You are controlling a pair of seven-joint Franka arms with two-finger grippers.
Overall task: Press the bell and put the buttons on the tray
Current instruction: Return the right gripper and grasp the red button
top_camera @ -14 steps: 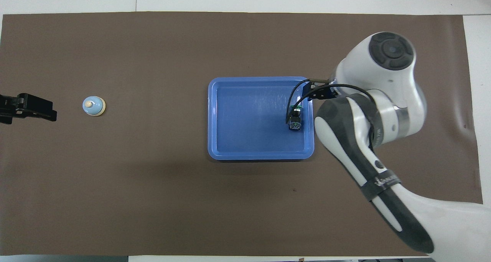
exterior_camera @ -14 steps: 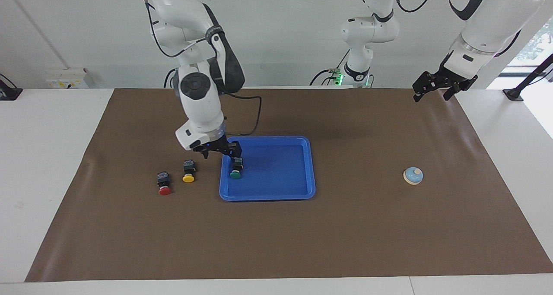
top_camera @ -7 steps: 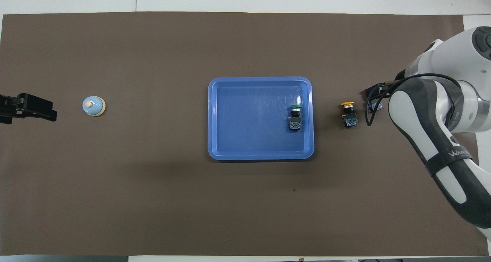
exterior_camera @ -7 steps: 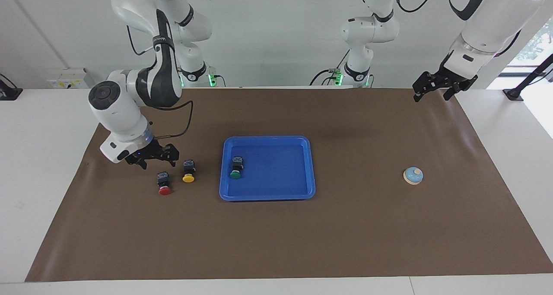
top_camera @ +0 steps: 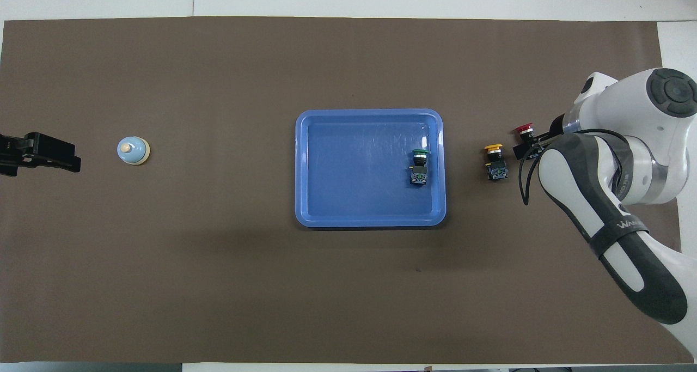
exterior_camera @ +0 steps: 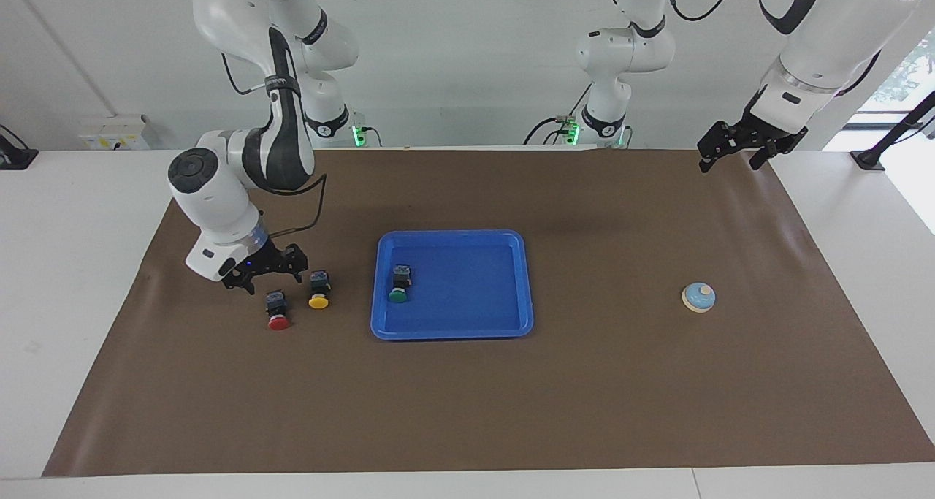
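green button (exterior_camera: 398, 292): lies in tray (exterior_camera: 467, 331), mid-frame; done
yellow button (exterior_camera: 318, 299), red button (exterior_camera: 278, 321): on table, left of tray; pending
bell (exterior_camera: 698, 297): right of frame; whether pressed, unclear
right end effector (exterior_camera: 264, 272): open, empty, above red button
left end effector (exterior_camera: 734, 148): open, empty, waits upper right

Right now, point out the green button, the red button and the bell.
green button (exterior_camera: 398, 294), facing view, on its green cap.
red button (exterior_camera: 278, 323), facing view, on its red cap.
bell (top_camera: 133, 151), overhead view, on its blue dome.
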